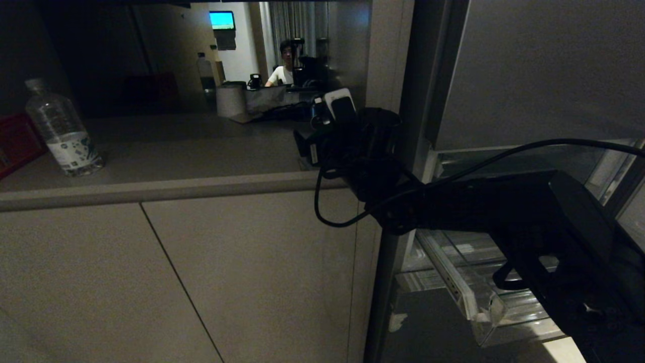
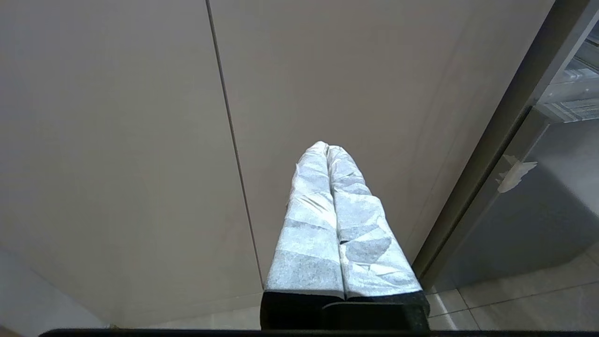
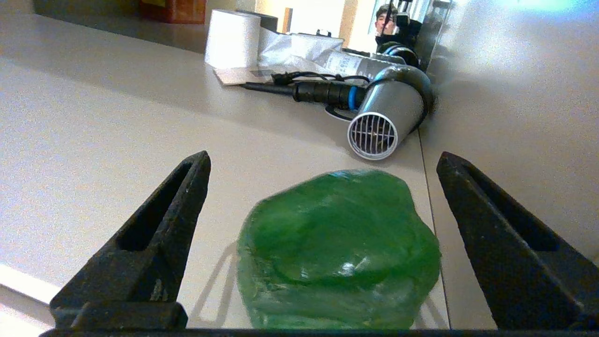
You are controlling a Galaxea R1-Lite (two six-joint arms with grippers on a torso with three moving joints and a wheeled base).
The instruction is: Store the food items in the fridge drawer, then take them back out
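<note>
Now the Pepper Sat on the Tabletop Between Wide Fingers

Up on the tabletop (image 3: 93, 117), the right gripper (image 3: 323, 224) stood wide, its two dark fingers (image 3: 154, 243) apart on either side of the green pepper (image 3: 339, 252) and touching neither flank. The pepper rested on the tabletop, close to the wall. Beyond it, toward 12 o'clock in the right wrist view, lay a silver hair dryer (image 3: 388, 117) with its grille facing the pepper, and a white paper roll (image 3: 232, 37) stood at 11 o'clock.

From the head view, the right arm (image 1: 478, 206) reached from 4 o'clock up over the tabletop edge. The clear drawer (image 1: 473, 287) stood pulled out of the fridge (image 1: 529, 65) at 5 o'clock. A water bottle (image 1: 63, 131) stood at 9 o'clock.

The left gripper (image 2: 327, 154) hung low before the cabinet doors (image 2: 117, 140), its wrapped fingers pressed together, holding nothing.
</note>
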